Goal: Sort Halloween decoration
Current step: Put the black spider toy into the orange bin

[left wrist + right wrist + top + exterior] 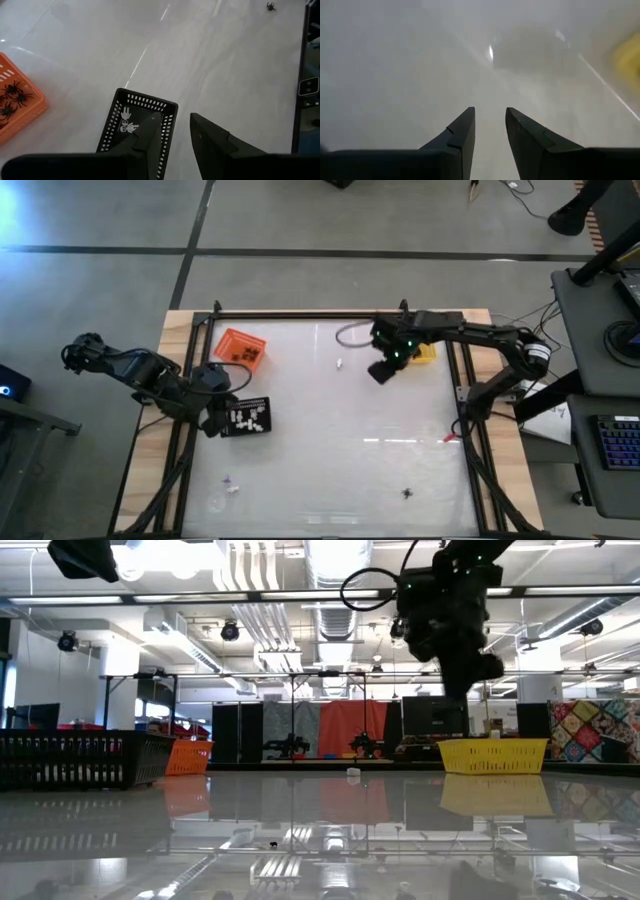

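Three trays sit on the table, and I place everything by the black tray: the orange tray is just beyond it toward the far edge, and the yellow tray is well across the table at the far right side.

My right gripper hangs in the air just beside the yellow tray, its fingers parted by a narrow gap with nothing between them. My left gripper hovers over the black tray's near wall, parted about as far and also empty.

The main risk I see is size — each trinket is only about as big as a fingertip, so a closing pinch on this glossy top could flick one away or close on nothing. The white trinket lies loose between the orange tray and the right gripper, an easy thing to knock in a descent. The left gripper sits high over the black tray, well clear of it.

Counts as I read them: several white pieces in the black tray — too small to count exactly; three black spiders visible in the orange tray; one black spider loose far toward the near right; one purple trinket and one pale piece just nearer than the black tray.
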